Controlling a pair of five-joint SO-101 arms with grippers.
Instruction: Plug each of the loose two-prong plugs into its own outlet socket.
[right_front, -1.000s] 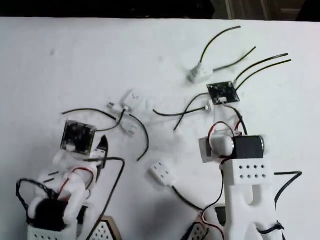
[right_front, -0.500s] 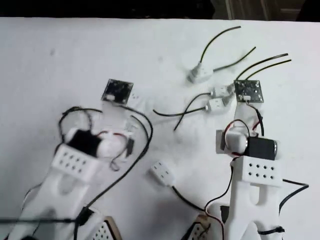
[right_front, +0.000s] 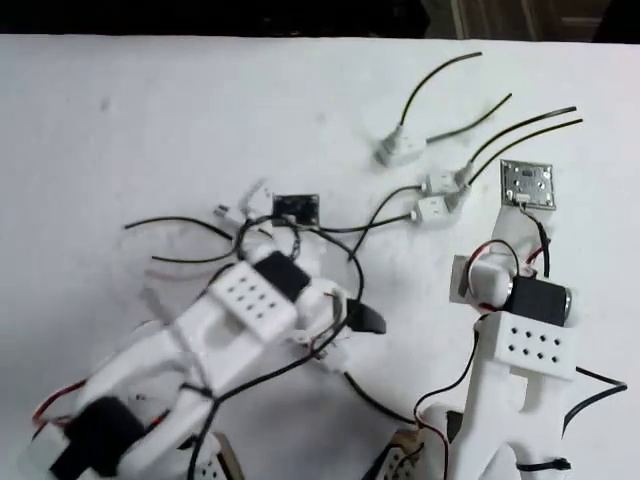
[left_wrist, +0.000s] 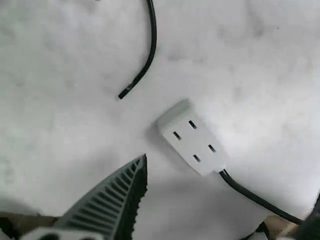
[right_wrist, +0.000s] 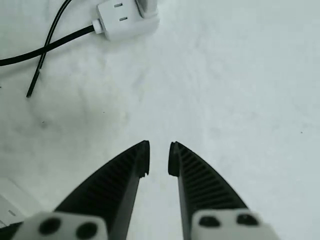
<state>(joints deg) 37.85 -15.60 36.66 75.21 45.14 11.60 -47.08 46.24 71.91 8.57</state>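
Your left hand (right_front: 352, 322) is spread wide and holding nothing. One ribbed finger (left_wrist: 117, 197) sits just beside the white socket block (left_wrist: 192, 137), which lies flat on the table (left_wrist: 260, 60) with a black cord running off one end. A loose black wire end (left_wrist: 142, 65) lies near it. Your right hand (right_wrist: 158, 152) is almost together with just a sliver of gap, empty, over bare table. Ahead of it sits a white connector (right_wrist: 122, 20) with two slots and black wires (right_wrist: 55, 40). Farther back, another white plug (right_front: 400, 150) sits plugged into its socket.
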